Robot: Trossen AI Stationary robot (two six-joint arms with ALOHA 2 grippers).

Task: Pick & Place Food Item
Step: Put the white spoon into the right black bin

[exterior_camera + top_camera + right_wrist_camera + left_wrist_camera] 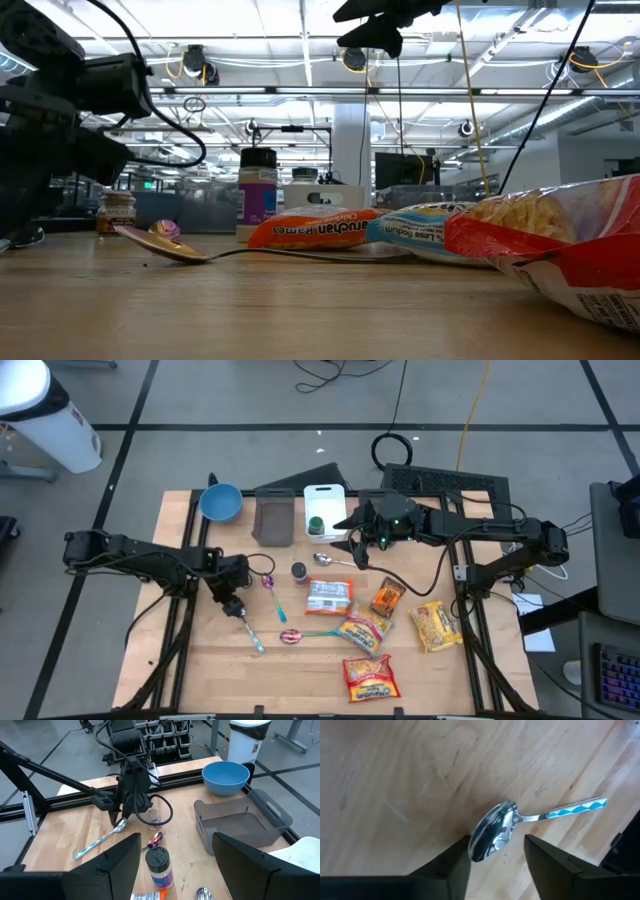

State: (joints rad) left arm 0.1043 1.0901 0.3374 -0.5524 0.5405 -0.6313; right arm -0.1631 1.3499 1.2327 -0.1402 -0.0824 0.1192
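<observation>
Several food packets lie flat on the table's near right: a white-and-red one [328,596], an orange one [387,598], two yellow ones [362,630] [435,626] and a red one [369,676]. My left gripper [237,608] is open and points down at a spoon with a blue-and-white handle [570,809]. Its fingers stand on either side of the spoon's bowl [492,832], which lies on the wood. My right gripper [356,542] is open and empty, high above the table near the white bin; its fingers also show in the right wrist view [176,840]. My left gripper's fingers [452,867] come from above and straddle the spoon's bowl [482,845]. The spoon lies flat on the table. Whether a fingertip touches the bowl's rim, I cannot tell.
A blue bowl [220,502] and a grey bin [273,518] stand at the far side. A spice jar [299,572], a small glass [154,816], a purple spoon [270,585], a pink spoon [292,635] and a metal spoon [330,560] lie mid-table.
</observation>
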